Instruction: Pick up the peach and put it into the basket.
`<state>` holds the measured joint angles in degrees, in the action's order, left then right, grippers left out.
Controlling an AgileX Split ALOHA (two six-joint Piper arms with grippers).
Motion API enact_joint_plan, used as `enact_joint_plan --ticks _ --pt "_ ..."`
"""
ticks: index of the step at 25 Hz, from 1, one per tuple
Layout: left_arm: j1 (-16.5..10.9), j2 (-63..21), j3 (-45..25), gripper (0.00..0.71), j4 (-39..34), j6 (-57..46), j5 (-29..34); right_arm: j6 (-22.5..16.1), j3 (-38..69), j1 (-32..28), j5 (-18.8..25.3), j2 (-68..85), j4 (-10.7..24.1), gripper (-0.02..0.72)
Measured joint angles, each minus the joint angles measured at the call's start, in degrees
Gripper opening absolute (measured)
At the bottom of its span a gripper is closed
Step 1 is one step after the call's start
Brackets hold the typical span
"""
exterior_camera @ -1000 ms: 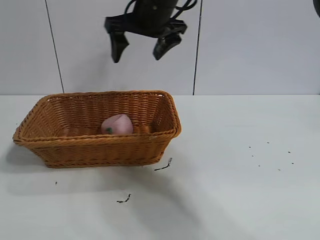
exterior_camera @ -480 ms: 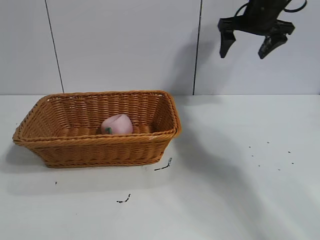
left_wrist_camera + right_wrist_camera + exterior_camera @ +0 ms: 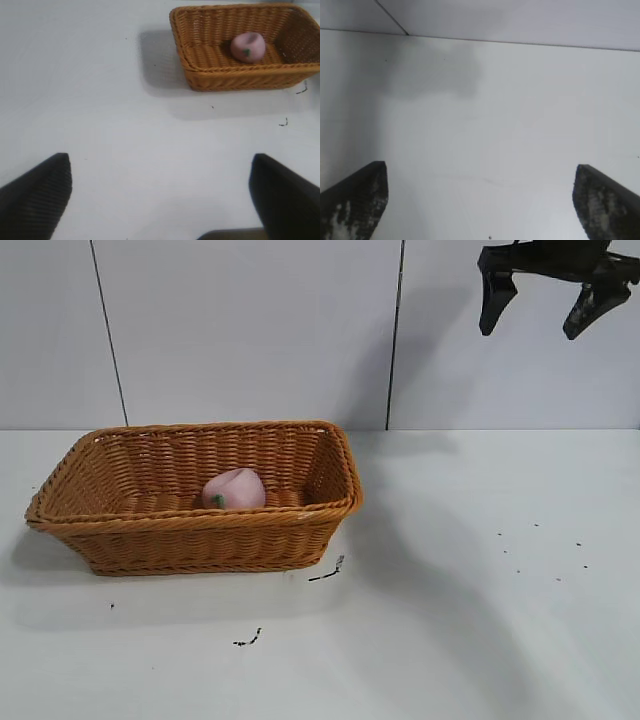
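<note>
The pale-pink peach with a green leaf mark lies inside the orange-brown wicker basket at the table's left. Both also show in the left wrist view, the peach in the basket, far from the left gripper. That gripper is open and empty over bare table and is outside the exterior view. My right gripper is open and empty, high in the air at the far right, well away from the basket. In its own wrist view it shows white table and the grey wall behind it.
Small dark scraps lie on the table in front of the basket and nearer the front edge. Tiny dark specks dot the right side. A grey panelled wall stands behind the table.
The right gripper, open and empty, has swung from above the basket to the far upper right. The peach and the basket have not moved.
</note>
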<state>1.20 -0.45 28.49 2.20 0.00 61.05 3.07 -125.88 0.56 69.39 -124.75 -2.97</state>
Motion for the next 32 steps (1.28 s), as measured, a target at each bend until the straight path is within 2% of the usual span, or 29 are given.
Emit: enact_joint_plan --ticks 4,17,19,23,27,32 --pt "0.0 0.0 0.0 0.693 0.0 0.0 0.0 -0.14 12.07 0.0 0.0 11.54 0.0 0.695" --pt "0.0 0.0 0.0 0.693 0.0 0.0 0.0 -0.14 64.57 0.0 -0.05 61.7 0.0 0.695" --pt "0.0 0.0 0.0 0.693 0.0 0.0 0.0 -0.14 72.3 0.0 -1.29 69.06 0.0 0.695" --pt "0.0 0.0 0.0 0.693 0.0 0.0 0.0 0.07 86.26 0.0 -6.85 84.79 0.0 0.695" --pt "0.0 0.0 0.0 0.693 0.0 0.0 0.0 0.55 95.74 0.0 -10.06 99.82 -0.05 0.695" --pt "0.0 0.0 0.0 0.693 0.0 0.0 0.0 0.7 97.34 0.0 -10.37 112.8 -0.16 0.695"
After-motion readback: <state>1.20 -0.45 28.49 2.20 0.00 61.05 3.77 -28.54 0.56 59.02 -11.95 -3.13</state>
